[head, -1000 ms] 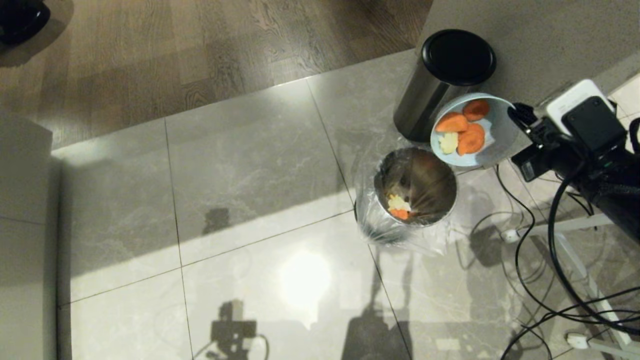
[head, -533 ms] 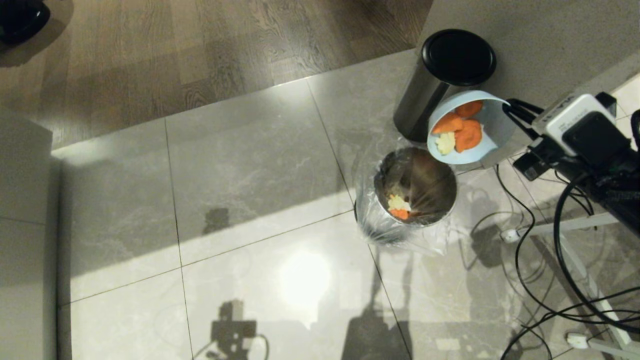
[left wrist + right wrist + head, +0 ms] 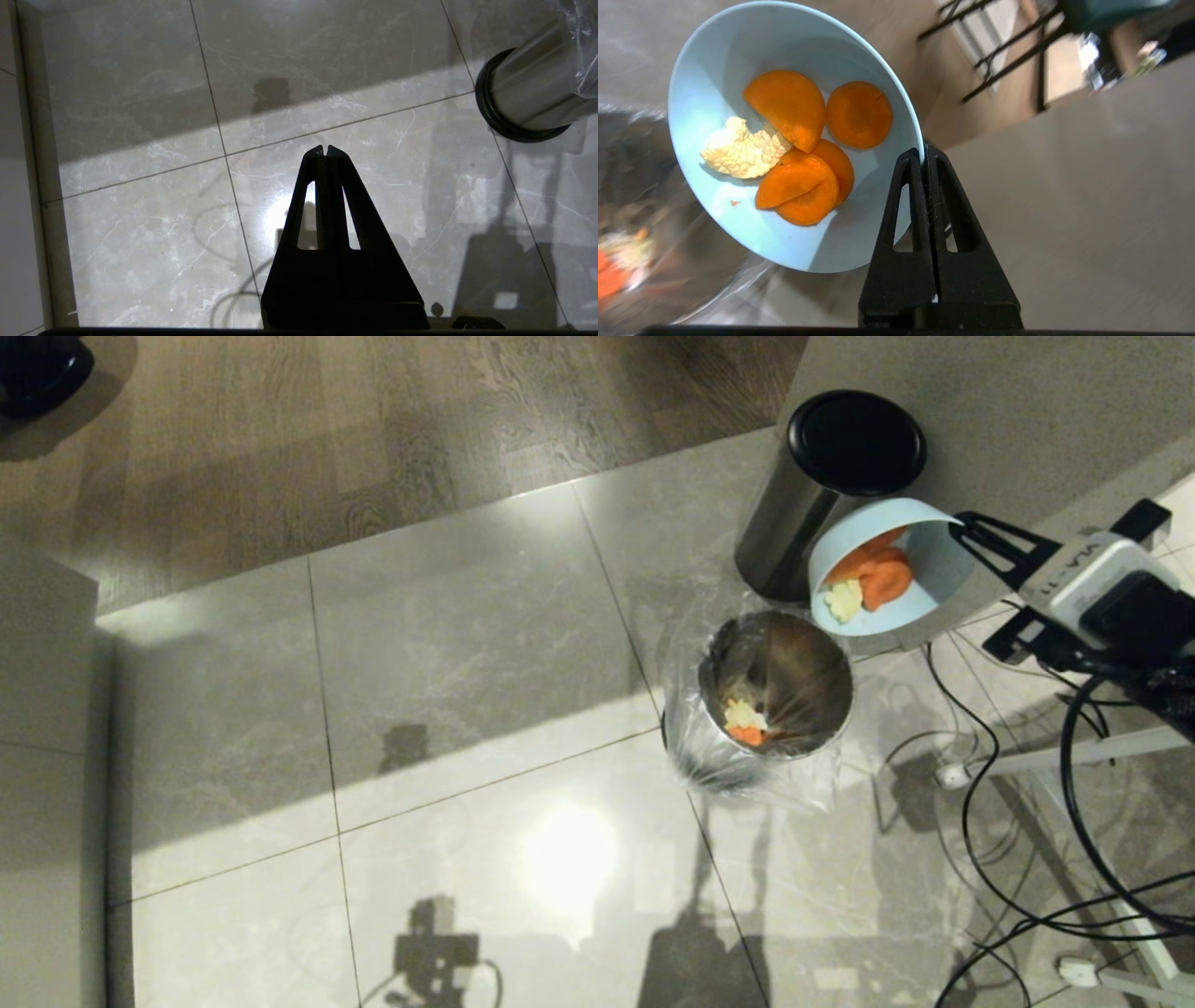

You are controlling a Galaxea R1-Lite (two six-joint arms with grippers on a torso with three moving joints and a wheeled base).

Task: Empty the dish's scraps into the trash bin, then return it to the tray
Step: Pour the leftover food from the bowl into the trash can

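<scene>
Dish: My right tool holds the light-blue bowl by its rim, pinched thin between both fingers. The bowl hangs in the air just above and beside the far edge of the lined trash bin, in front of the black-lidded steel bin.
Change: Over the last second I have rolled the bowl from partly tipped to somewhat further tipped, its mouth still facing largely up and sideways. The bowl's place has barely shifted.
Scraps: The orange carrot slices and the pale yellow chunk have slid to the low side of the bowl but are all still inside it.
Trash bin: Open, clear bag liner over the rim, standing on the tiled floor. An orange and a yellow piece already lie in it.
Meaning for the task: The pour has begun but nothing has dropped. I judge that more tilt is needed before the pieces let go.
Risk: The low lip sits over the bin's far edge rather than its middle, so pieces could land on the rim or floor.
Tray: Not in view; the return step is not yet started.
Left tool: Fingers closed together, empty, parked above the floor near the bin's black base ring.
Surroundings: Loose cables trail on the floor under my right arm.
</scene>
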